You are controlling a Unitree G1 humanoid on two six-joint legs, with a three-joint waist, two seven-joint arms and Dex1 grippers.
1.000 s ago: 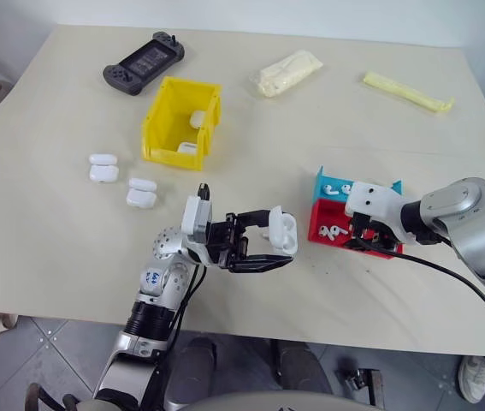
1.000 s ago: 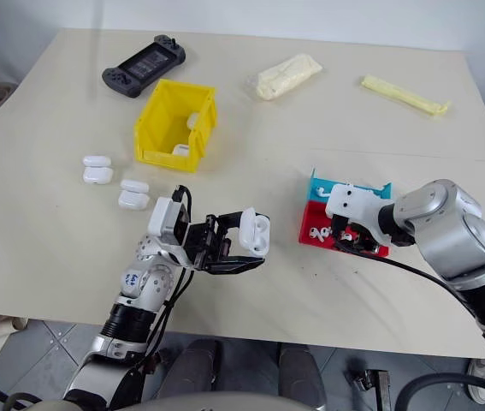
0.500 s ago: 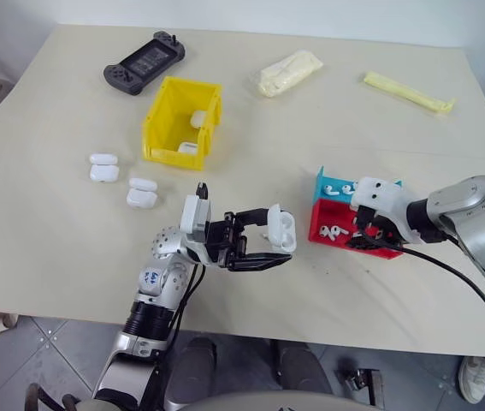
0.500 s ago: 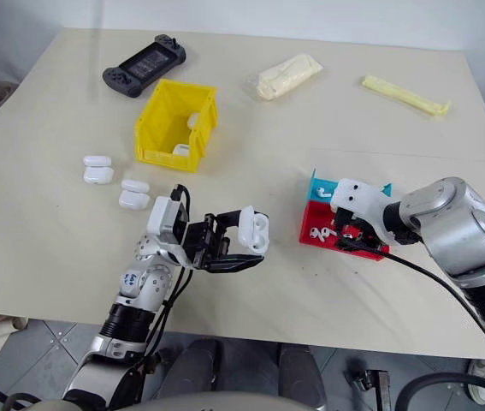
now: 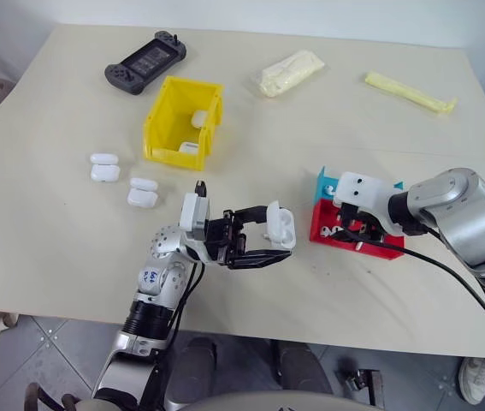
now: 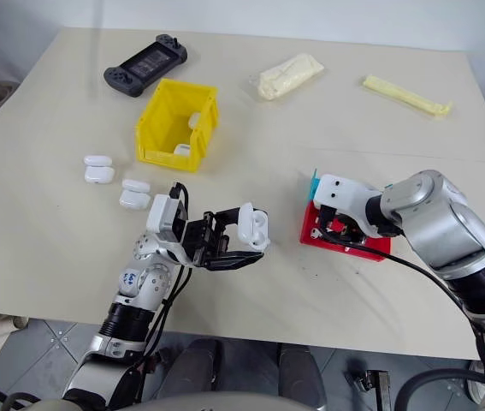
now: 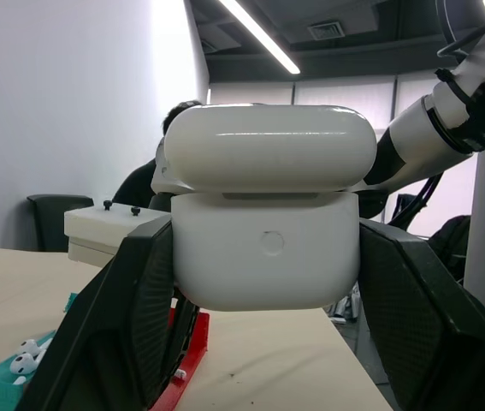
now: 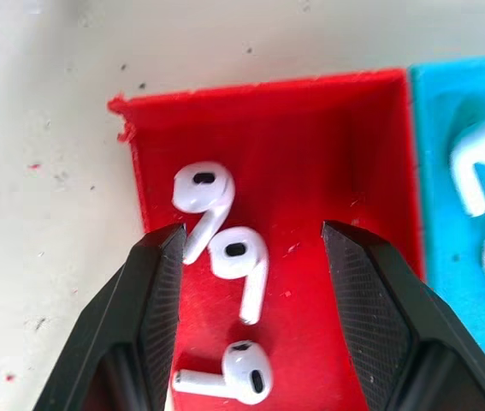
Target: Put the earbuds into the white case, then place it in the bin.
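My left gripper point(image 5: 269, 242) is shut on the white case point(image 5: 280, 228), holding it by its body above the table's front; in the left wrist view the case point(image 7: 268, 231) has its lid wide open. The right gripper point(image 8: 252, 229) hangs open over the red tray point(image 5: 369, 247), pointing down. Its two fingers point(image 8: 161, 291) stand on either side of the earbuds point(image 8: 240, 257) lying on the tray floor, one bud between them. Further back on the left stands the yellow bin point(image 5: 158, 120), with white cases inside.
A blue tray point(image 8: 443, 111) with more earbuds adjoins the red one. Two white cases point(image 5: 103, 167) lie left of the bin. At the back are a game controller point(image 5: 144, 62), a cream packet point(image 5: 287, 72) and a yellow strip point(image 5: 409, 92).
My right forearm has swung a little while its gripper stays over the red tray. The left gripper and the case have not moved.
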